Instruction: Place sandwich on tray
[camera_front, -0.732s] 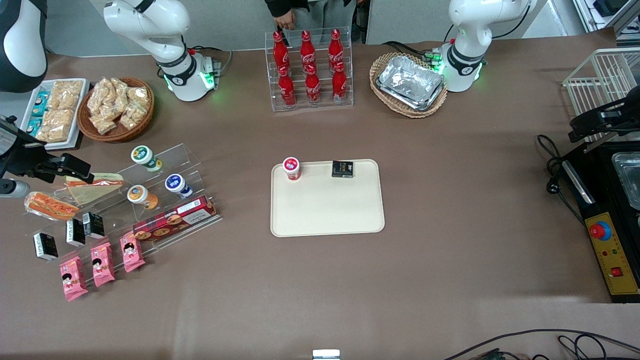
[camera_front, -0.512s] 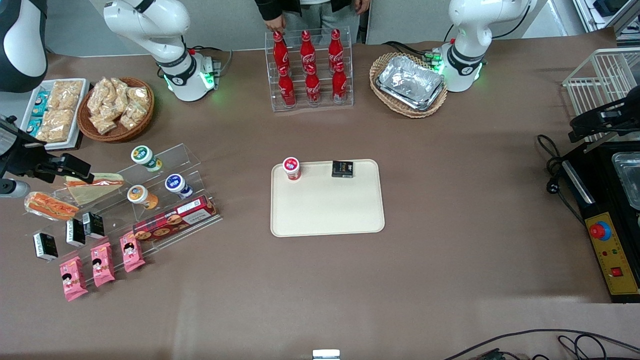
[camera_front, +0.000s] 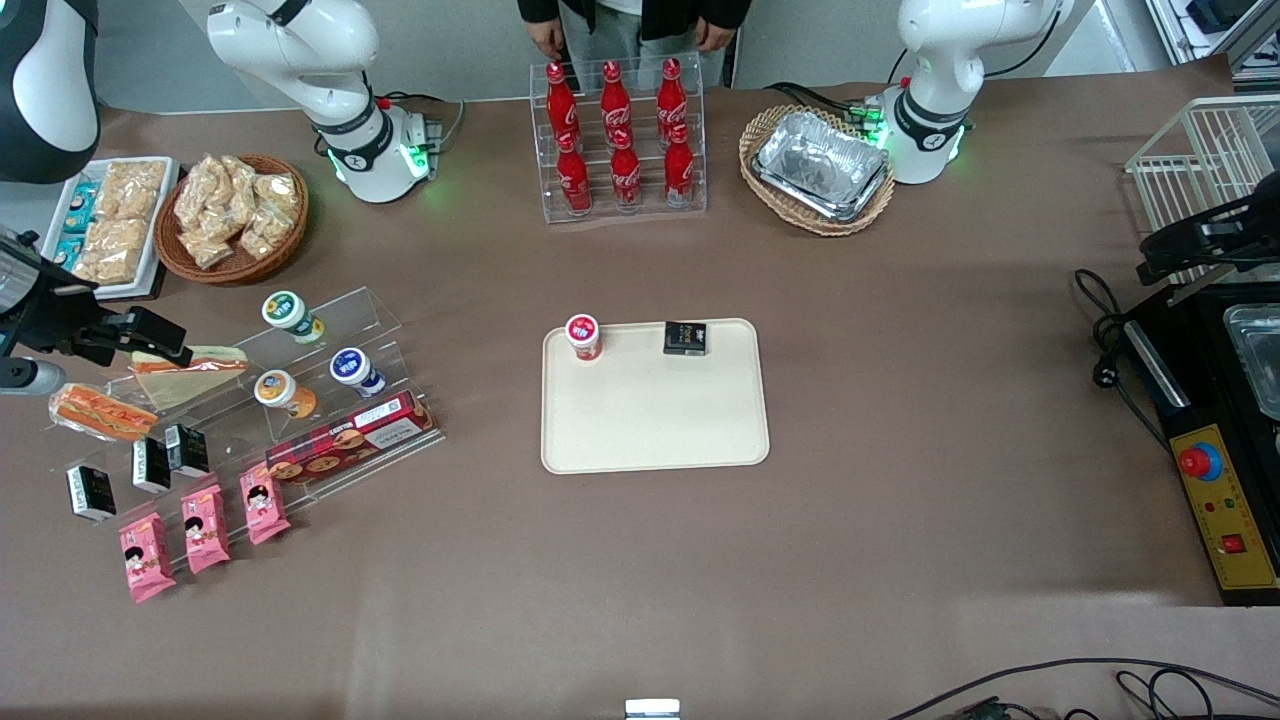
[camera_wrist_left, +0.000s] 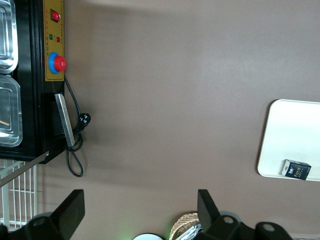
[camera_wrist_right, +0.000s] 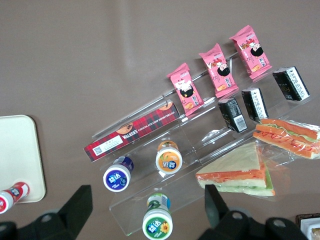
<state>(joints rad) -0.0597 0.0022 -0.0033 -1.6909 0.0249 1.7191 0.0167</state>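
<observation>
Hovering above the acrylic rack (camera_wrist_right: 165, 150), the gripper (camera_wrist_right: 145, 210) is held wide open and empty. The sandwich (camera_wrist_right: 287, 137) lies on that rack, touching the larger triangular sandwich (camera_wrist_right: 237, 175), which could be grabbed by mistake.

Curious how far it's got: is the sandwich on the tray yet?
No: sandwich lies on the clear rack; tray holds only a bottle and box. Open tool hovers above.

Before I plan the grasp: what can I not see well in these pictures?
Front view: the open gripper, above the snack rack, hides one end of the big sandwich.
Right wrist view: the picture's edge cuts off most of the tray and the small sandwich's tip.
</observation>
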